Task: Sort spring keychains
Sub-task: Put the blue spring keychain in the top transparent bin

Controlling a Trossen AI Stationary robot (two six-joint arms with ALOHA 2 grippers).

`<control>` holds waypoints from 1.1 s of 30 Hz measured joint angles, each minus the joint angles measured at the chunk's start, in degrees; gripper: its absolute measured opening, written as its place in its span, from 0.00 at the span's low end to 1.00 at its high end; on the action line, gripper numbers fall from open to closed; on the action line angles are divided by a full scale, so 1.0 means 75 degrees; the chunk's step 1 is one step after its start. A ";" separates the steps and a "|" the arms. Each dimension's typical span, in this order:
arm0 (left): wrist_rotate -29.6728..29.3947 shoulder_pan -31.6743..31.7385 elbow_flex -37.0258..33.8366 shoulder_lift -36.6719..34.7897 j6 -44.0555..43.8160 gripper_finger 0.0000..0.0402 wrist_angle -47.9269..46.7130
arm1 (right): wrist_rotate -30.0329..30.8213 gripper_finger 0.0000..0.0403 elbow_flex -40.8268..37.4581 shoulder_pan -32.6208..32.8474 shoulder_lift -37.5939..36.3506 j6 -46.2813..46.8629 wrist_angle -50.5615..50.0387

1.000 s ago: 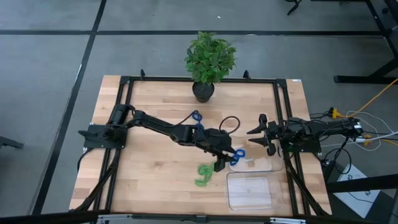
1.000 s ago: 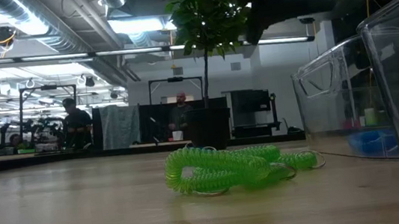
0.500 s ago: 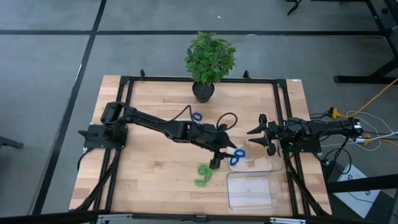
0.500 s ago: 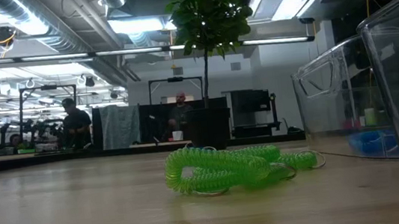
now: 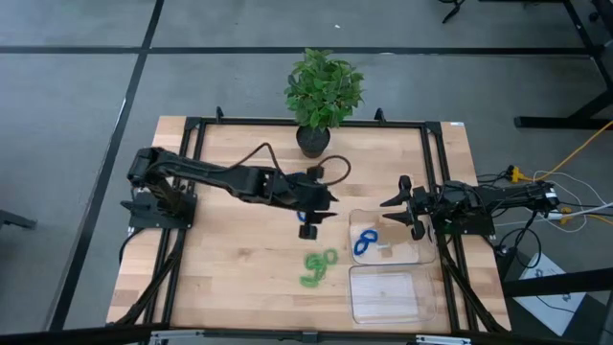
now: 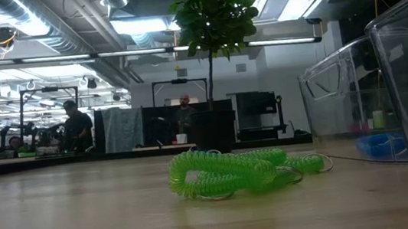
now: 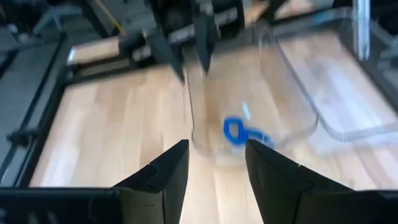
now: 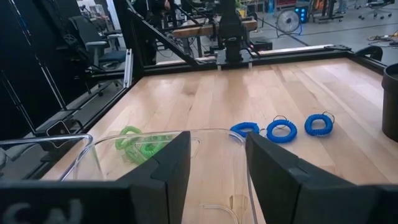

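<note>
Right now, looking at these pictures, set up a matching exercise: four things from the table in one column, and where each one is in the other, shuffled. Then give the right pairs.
Things
1. green spring keychains
2. blue spring keychain
3. potted plant
4. left hand

Places
A. at the table's far edge, in the middle
B. inside the clear tray nearer the right arm
C. open above bare wood, holding nothing
D. in a heap on bare wood beside the trays

Pairs: 1-D, 2-B, 3-A, 4-C
</note>
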 joint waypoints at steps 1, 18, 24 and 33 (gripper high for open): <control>-0.0007 0.0000 -0.0001 -0.0035 0.0000 0.38 -0.0228 | 0.0000 0.38 0.0000 0.0001 -0.0003 0.0000 0.0002; -0.0537 0.0000 -0.0490 0.0171 0.0254 0.37 -0.1855 | 0.0002 0.38 0.0000 0.0000 0.0000 0.0000 -0.0001; -0.0565 0.0000 -0.0933 0.0171 0.0184 0.37 -0.1790 | 0.0000 0.38 0.0000 0.0000 0.0000 0.0000 -0.0001; -0.0522 0.0000 -0.1983 0.0174 -0.0160 0.36 -0.1220 | 0.0000 0.38 0.0000 0.0000 -0.0003 0.0000 0.0002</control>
